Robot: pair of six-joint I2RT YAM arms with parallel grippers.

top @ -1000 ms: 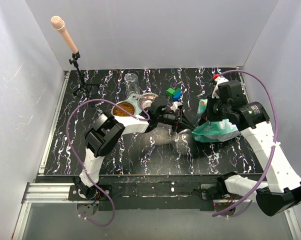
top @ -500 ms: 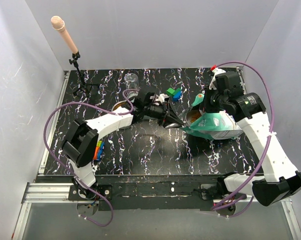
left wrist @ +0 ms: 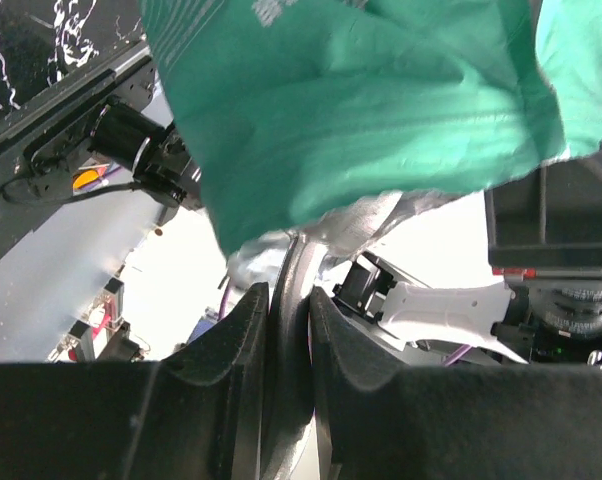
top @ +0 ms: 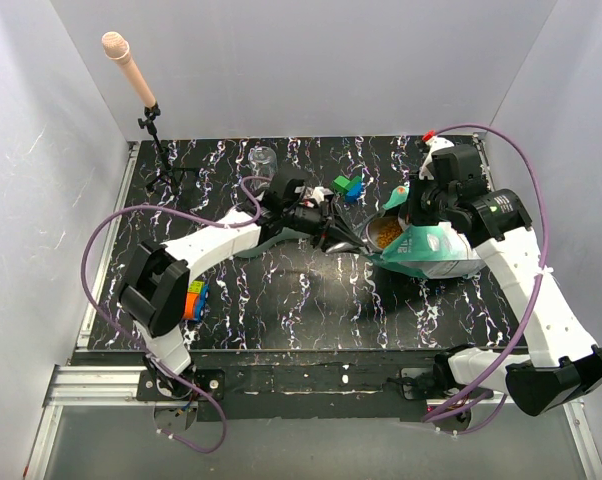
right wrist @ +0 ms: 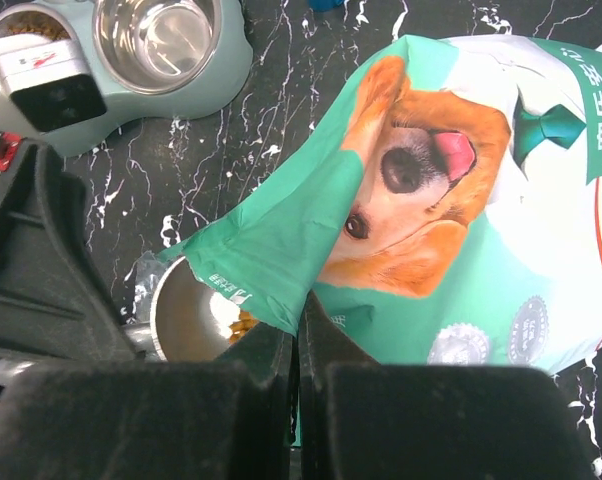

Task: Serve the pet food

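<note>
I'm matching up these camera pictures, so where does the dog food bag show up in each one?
Top external: the bag is right of centre, its open mouth facing left.
Left wrist: it fills the top, plain green side only.
Right wrist: it takes the centre and right, with the dog's face showing.
Shared landmark: the metal scoop at the bag's mouth, seen in all three views.

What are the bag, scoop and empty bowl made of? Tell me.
Bag: thin glossy plastic film, creased, silvery inside, so probably foil-lined. Scoop: polished metal, mirror-like. Bowl: likely stainless steel, reflective.
</note>
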